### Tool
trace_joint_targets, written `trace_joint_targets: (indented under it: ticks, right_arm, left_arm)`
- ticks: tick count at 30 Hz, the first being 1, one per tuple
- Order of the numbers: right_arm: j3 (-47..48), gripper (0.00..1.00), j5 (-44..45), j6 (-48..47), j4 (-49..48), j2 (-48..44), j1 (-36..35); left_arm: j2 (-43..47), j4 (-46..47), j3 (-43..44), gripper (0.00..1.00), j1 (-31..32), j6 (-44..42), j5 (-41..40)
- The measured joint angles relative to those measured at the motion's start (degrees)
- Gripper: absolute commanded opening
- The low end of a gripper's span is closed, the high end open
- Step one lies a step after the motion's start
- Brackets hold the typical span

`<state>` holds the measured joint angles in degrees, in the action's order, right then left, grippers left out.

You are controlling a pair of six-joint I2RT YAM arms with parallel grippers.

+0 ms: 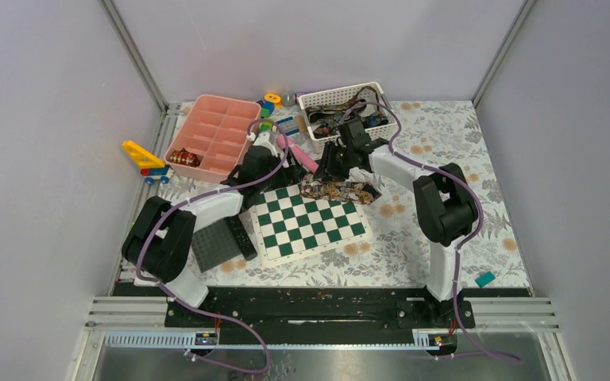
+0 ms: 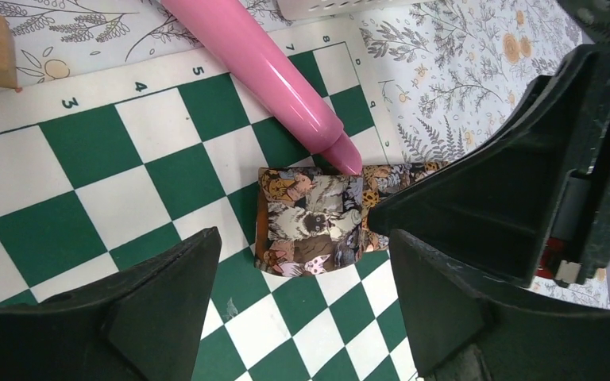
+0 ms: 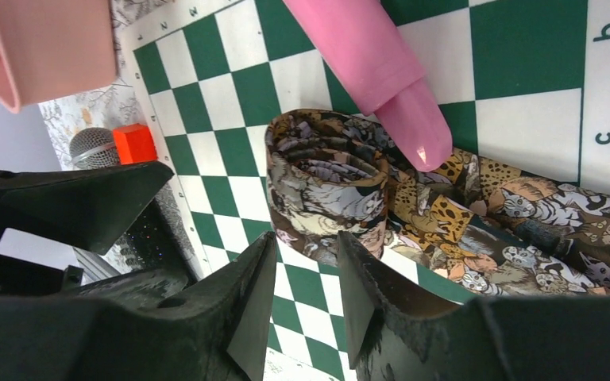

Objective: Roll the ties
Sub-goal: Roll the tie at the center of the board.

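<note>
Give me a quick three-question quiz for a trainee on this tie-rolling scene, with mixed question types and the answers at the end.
1. True or false: the tie is partly rolled, with its rolled end resting on the chessboard.
2. Which thing's tip lies at the edge of the rolled end? A) the pink stick B) a spoon C) a pencil
3. Fill in: the jaws of the left gripper are ___ (open or shut).

Key: 1 true; 2 A; 3 open.
</note>
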<state>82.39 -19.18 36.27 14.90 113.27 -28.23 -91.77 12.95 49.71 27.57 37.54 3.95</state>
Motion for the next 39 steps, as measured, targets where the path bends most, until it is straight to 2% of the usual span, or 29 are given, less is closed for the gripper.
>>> trace_joint_targets:
  ticks: [11,39]
  right_arm:
    - [0.07,0.41,0.35,0.00,0.07,2.64,-0.28]
    - [-0.92,0.39,3.54,1.53,0.04,3.26,-0.28]
  left_arm:
    - [-3.30,3.15,0.00,0.74,0.00,1.18,1.22]
    - [-10.84,8.15,0.00,0.68,0.90,3.30,7.65]
